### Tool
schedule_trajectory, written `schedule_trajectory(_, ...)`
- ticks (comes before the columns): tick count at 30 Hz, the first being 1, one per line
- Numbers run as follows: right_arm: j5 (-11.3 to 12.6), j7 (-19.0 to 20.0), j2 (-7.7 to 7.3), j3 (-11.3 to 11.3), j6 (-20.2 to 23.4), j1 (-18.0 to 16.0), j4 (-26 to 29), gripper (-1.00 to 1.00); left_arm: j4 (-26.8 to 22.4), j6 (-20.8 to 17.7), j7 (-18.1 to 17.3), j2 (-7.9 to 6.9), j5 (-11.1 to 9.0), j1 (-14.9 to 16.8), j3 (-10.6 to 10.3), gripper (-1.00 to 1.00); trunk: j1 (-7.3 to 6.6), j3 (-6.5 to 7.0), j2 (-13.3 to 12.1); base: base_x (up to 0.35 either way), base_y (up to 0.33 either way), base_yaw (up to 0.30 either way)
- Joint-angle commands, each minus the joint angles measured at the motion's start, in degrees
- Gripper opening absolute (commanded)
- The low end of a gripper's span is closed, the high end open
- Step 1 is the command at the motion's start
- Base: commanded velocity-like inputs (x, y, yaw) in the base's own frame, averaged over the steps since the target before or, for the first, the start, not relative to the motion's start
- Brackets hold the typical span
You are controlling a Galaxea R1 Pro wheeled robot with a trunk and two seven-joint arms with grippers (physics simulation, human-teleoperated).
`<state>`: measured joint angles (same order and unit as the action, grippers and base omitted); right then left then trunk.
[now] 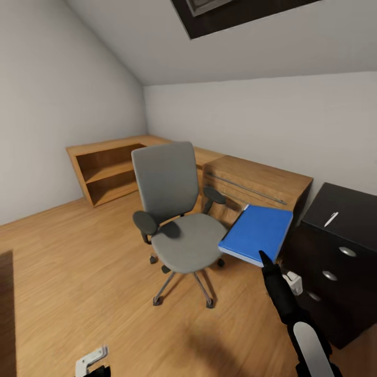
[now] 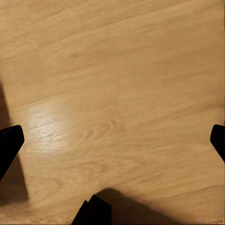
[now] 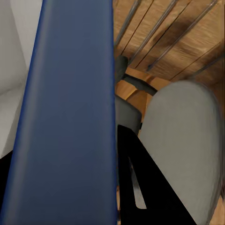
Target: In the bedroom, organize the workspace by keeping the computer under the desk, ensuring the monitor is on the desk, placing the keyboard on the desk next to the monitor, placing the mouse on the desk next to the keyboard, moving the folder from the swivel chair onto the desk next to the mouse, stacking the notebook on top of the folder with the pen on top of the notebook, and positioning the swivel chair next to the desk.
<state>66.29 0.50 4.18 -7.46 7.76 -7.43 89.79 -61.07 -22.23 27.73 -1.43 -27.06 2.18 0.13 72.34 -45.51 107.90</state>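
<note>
The grey swivel chair (image 1: 178, 220) stands on the wood floor mid-room, its seat bare. Just right of it the bright blue folder (image 1: 256, 233) hangs in the air, tilted, with my right gripper (image 1: 264, 258) shut on its near edge. In the right wrist view the folder (image 3: 70, 117) runs between the dark fingers (image 3: 140, 187), with the chair seat (image 3: 183, 150) beyond. The black desk (image 1: 348, 207) with its silver-knobbed drawers is at the right, and a white pen (image 1: 331, 219) lies on top. My left gripper (image 2: 115, 136) hangs open over bare floor.
A light wooden dresser (image 1: 256, 183) stands against the back wall behind the chair and folder. A low wooden shelf (image 1: 107, 173) fills the far left corner. A small white part of my right gripper shows by the drawers. A skylight (image 1: 235, 13) is overhead.
</note>
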Motion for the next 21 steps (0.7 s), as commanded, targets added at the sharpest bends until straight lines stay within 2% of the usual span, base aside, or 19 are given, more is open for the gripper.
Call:
schedule_trajectory(1, 0.47, 0.07, 0.06, -0.27, 0.40, -0.04, 0.03, -1.00, 1.73, 0.74, 0.35, -0.03, -0.45, 0.02, -0.26, 1.00, -0.23, 0.14, -0.39, 0.000, 0.000, -0.231)
schedule_trajectory(3, 0.44, 0.13, 0.05, -0.51, 0.36, -0.04, 0.03, -1.00, 6.01, 2.82, 0.32, -0.09, -0.05, 0.02, -1.17, 1.00, -0.67, 0.50, -1.19, 0.000, 0.000, -0.247)
schedule_trajectory(5, 0.42, 0.24, 0.01, -1.22, 0.33, -0.04, 0.03, -1.00, 10.05, 6.12, 0.29, -0.09, 1.97, 0.02, -2.17, 1.00, -1.11, 0.86, -1.99, 0.000, 0.000, -0.259)
schedule_trajectory(8, 0.42, 0.27, -0.02, -1.93, 0.33, -0.04, 0.03, -1.00, 13.82, 8.81, 0.05, -0.02, 3.43, 0.04, -2.52, 1.00, -1.77, 1.39, -3.20, 0.000, 0.000, -0.265)
schedule_trajectory(11, 0.42, 0.28, -0.05, -2.63, 0.32, -0.04, 0.03, -1.00, 18.31, 12.57, -1.20, 0.66, 4.78, 0.08, -2.97, 1.00, -2.43, 1.93, -4.40, 0.000, 0.000, -0.268)
schedule_trajectory(12, 0.41, 0.29, -0.05, -2.96, 0.32, -0.04, 0.03, -1.00, 19.67, 14.54, -2.29, 1.14, 5.91, 0.09, -3.29, 1.00, -2.65, 2.11, -4.80, 0.000, 0.000, -0.268)
schedule_trajectory(15, 0.41, 0.29, -0.10, -3.35, 0.32, -0.04, 0.03, -1.00, 20.75, 16.04, -3.37, 1.47, 7.60, 0.10, -3.53, 1.00, -3.31, 2.65, -6.00, 0.000, 0.000, -0.269)
schedule_trajectory(18, 0.41, 0.29, -0.12, -4.23, 0.32, -0.04, 0.03, -1.00, 22.40, 16.58, -4.10, 1.57, 8.26, 0.17, -3.61, 1.00, -3.97, 3.19, -7.21, 0.000, 0.000, -0.269)
schedule_trajectory(21, 0.41, 0.17, -0.22, -5.31, 0.32, -0.04, 0.03, -1.00, 26.26, 16.82, -6.10, 1.65, 8.50, 0.36, -3.64, 1.00, -4.63, 3.73, -8.41, 0.000, 0.000, -0.269)
